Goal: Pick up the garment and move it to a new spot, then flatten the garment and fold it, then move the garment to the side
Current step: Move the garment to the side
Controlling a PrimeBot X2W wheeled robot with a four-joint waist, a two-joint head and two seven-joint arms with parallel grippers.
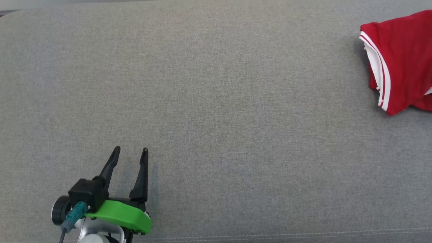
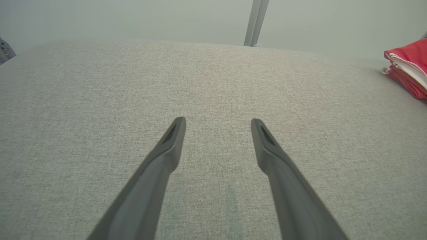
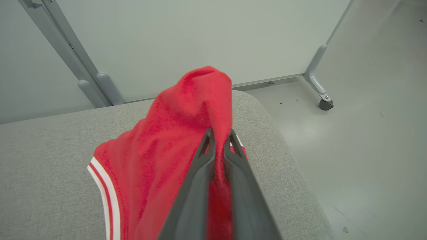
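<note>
The garment [image 1: 401, 60] is red with white stripes along its hem, bunched at the far right of the grey cushion [image 1: 216, 101]. In the right wrist view my right gripper [image 3: 219, 134] is shut on a fold of the red garment [image 3: 180, 133], which rises in a peak above the fingertips near the cushion's right end. My left gripper [image 1: 131, 153] hovers open over bare cushion at the lower left, far from the cloth. In the left wrist view, my left gripper [image 2: 218, 122] has nothing between its fingers, and the garment [image 2: 408, 66] lies at the right edge.
The grey cushion [image 2: 213, 83] spreads wide between the left gripper and the cloth. Past the cushion's right end is pale floor [image 3: 367, 150], with a white partition panel [image 3: 200, 40] on grey wheeled legs [image 3: 317, 83] behind it.
</note>
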